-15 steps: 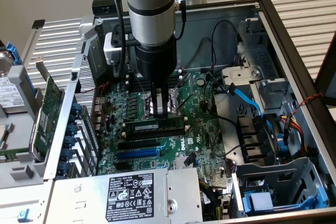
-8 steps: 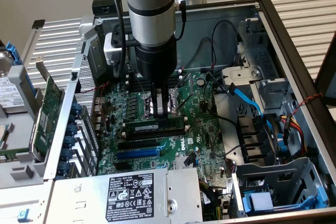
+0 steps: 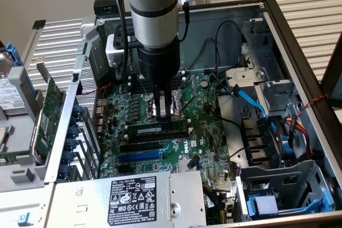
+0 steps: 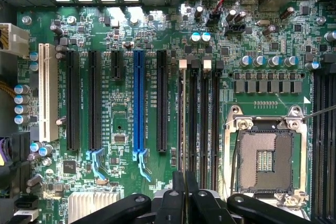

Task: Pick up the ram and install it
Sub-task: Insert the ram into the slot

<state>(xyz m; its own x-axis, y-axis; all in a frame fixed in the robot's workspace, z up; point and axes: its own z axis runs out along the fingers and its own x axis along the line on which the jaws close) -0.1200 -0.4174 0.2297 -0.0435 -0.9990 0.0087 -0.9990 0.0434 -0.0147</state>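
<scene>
The ram (image 3: 157,130) is a long green stick with black chips. It stands on edge in a memory slot on the motherboard (image 3: 206,132), in the middle of the open computer case. In the wrist view the ram (image 4: 182,124) is a thin line in the slot nearest the long black card slots. My gripper (image 3: 163,115) hangs straight over the ram's middle, its tips at the ram's top edge. The wrist view has the gripper (image 4: 185,182) with its two fingers (image 4: 178,192) pressed close together. I cannot tell whether the ram lies between them.
Empty memory slots (image 4: 202,124) lie beside the ram, then the bare processor socket (image 4: 265,161). A blue card slot (image 4: 138,103) and black card slots sit further off. A broad green expansion card (image 3: 51,105) leans outside the case. The power supply (image 3: 133,196) and a blue cable (image 3: 251,100) are close by.
</scene>
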